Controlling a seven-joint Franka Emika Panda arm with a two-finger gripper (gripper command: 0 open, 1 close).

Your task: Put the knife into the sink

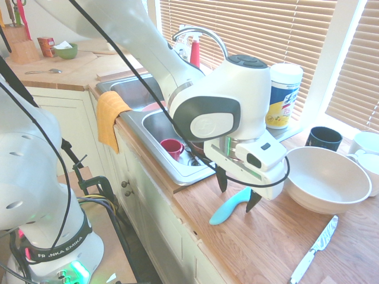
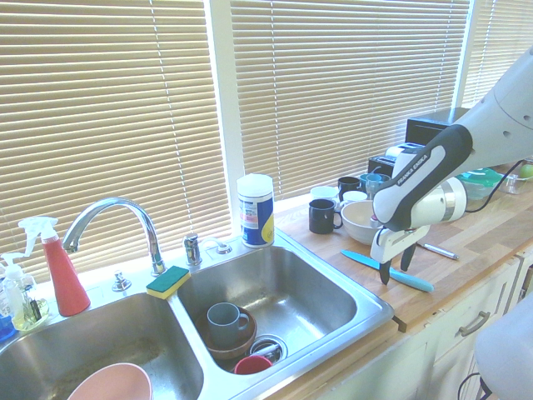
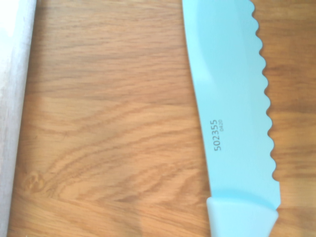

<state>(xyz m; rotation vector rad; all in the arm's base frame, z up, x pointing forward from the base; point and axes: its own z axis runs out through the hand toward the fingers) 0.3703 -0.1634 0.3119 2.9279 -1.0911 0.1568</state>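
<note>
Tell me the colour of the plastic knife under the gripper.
Turquoise; the plastic knife shows best in the wrist view.

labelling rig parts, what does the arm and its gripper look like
A glossy white arm with rounded joints and dark grey joint covers, "FRANKA EMIKA" printed on a dark band. Black cables run along it. The gripper has a white boxy body and two black fingers.

Daylight is streaming through closed wooden blinds (image 2: 333,92); a wooden bench (image 1: 249,236) is running above cream cabinets (image 1: 77,136).
</note>
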